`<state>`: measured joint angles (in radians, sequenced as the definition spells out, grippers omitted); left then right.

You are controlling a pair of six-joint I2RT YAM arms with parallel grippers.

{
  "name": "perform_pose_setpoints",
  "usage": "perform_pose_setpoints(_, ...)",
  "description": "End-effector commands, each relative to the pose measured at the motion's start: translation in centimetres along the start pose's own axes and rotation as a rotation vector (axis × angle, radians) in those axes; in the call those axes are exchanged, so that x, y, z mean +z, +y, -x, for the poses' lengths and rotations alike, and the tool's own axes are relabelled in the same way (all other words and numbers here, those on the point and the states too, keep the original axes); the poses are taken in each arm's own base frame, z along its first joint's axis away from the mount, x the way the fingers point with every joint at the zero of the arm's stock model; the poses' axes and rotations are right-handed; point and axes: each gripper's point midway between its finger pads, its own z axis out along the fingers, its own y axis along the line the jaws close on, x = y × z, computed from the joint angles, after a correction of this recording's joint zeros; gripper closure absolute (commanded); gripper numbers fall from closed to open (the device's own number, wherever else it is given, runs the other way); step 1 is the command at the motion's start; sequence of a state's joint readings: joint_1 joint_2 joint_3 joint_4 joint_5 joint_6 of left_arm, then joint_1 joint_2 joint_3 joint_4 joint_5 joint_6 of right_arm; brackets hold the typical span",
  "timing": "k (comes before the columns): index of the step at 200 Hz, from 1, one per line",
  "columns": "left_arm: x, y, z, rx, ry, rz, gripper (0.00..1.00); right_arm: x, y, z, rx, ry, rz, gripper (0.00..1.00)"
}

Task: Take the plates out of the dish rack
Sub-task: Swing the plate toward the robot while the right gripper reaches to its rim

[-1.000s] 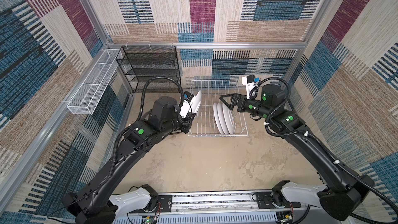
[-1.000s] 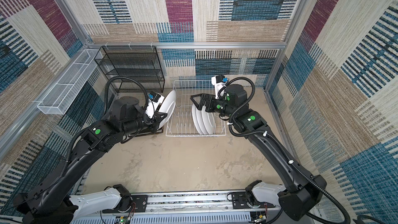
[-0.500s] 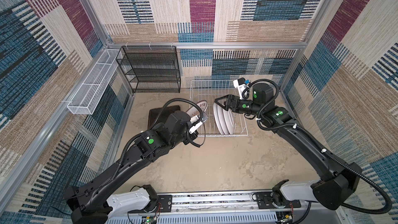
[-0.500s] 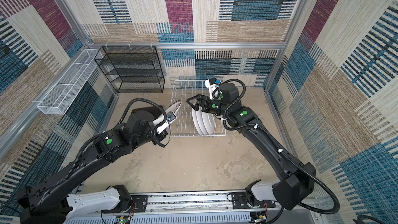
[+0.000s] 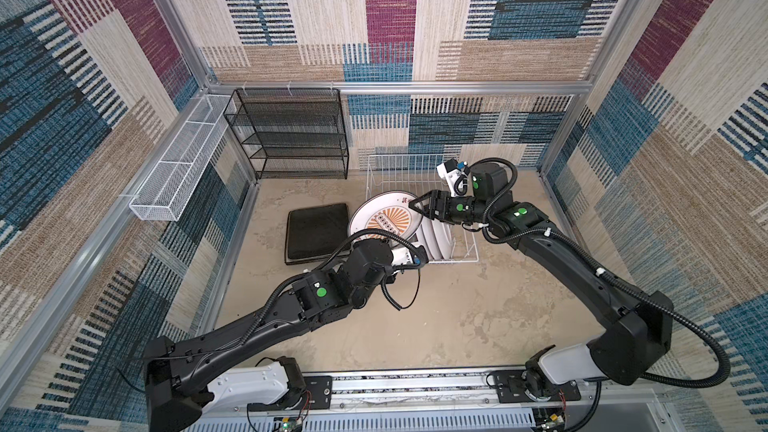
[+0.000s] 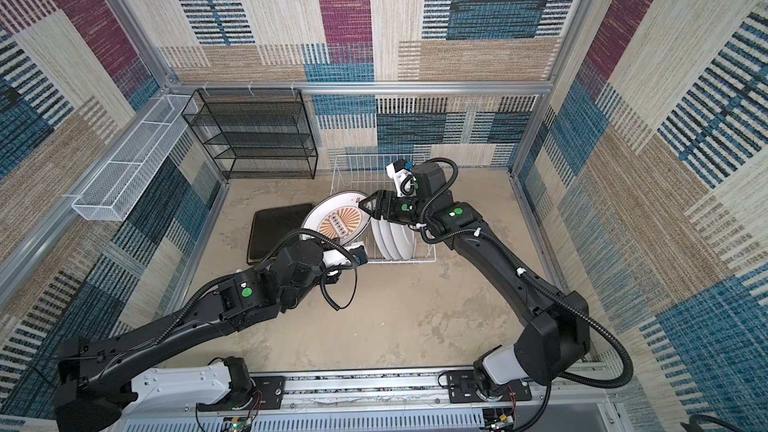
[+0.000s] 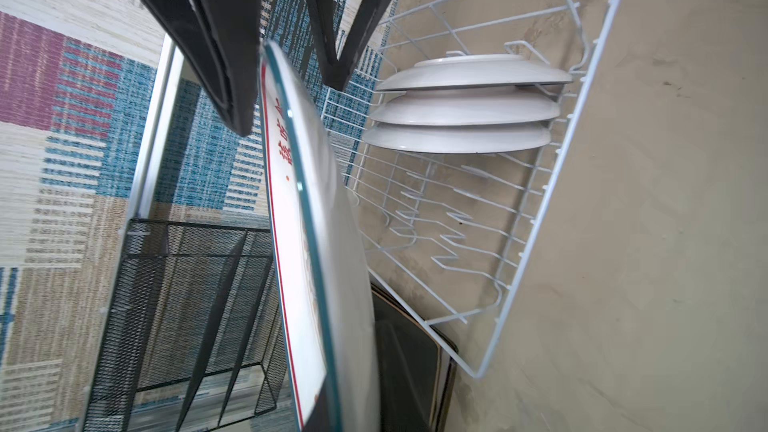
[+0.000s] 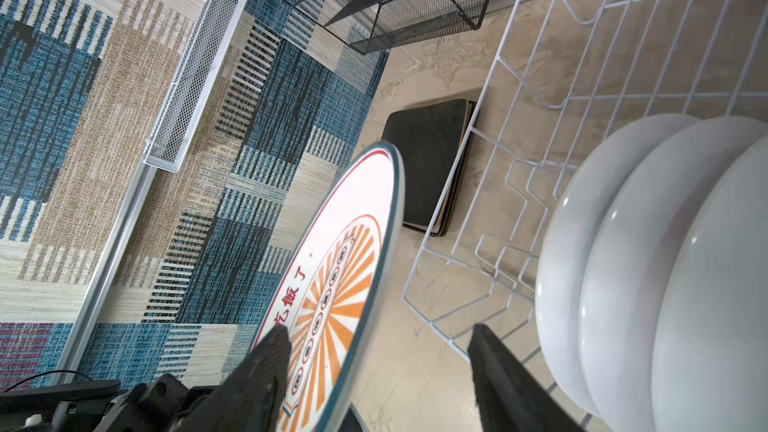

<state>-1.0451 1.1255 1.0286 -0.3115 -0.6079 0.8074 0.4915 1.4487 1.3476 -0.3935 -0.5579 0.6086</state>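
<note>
My left gripper (image 7: 328, 421) is shut on the near rim of a round white plate (image 5: 380, 220) with a dark rim and an orange sunburst motif. It holds the plate tilted, face up, over the left side of the white wire dish rack (image 5: 465, 258). My right gripper (image 8: 378, 351) is open and straddles the plate's far rim. One of its fingers (image 8: 266, 359) lies against the printed face and the other stands well clear. Three round white plates (image 8: 623, 263) stand on edge in the rack. A stack of black-backed square plates (image 5: 318, 230) lies face down on the floor left of the rack.
A black mesh shelf unit (image 5: 291, 135) stands at the back left against the wall. A long white mesh basket (image 5: 178, 172) hangs on the left wall rail. Patterned walls close in the sandy floor on three sides.
The left arm swung its plate from upright beside the rack down and forward, tilting it face up. The right gripper moved left onto the plate's far rim and its jaws narrowed.
</note>
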Motion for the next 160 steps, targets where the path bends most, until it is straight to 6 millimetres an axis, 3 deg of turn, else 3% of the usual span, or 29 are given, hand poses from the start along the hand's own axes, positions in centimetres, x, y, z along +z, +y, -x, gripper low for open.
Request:
perform_pose_setpoints(1, 0.0, 2.0, 1.2, 0.033, -0.038, 0.114, 1.00, 0.2, 0.0, -0.7, 0.008, 0.027, 0.014, 0.32)
perform_pose_setpoints(64, 0.6, -0.2, 1.1, 0.100, -0.053, 0.091, 1.00, 1.1, -0.7, -2.6, 0.058, 0.090, 0.043, 0.55)
perform_pose_setpoints(160, 1.2, -1.3, 0.9, 0.136, -0.049, 0.096, 1.00, 1.6, -0.3, -2.7, 0.081, 0.098, 0.077, 0.88)
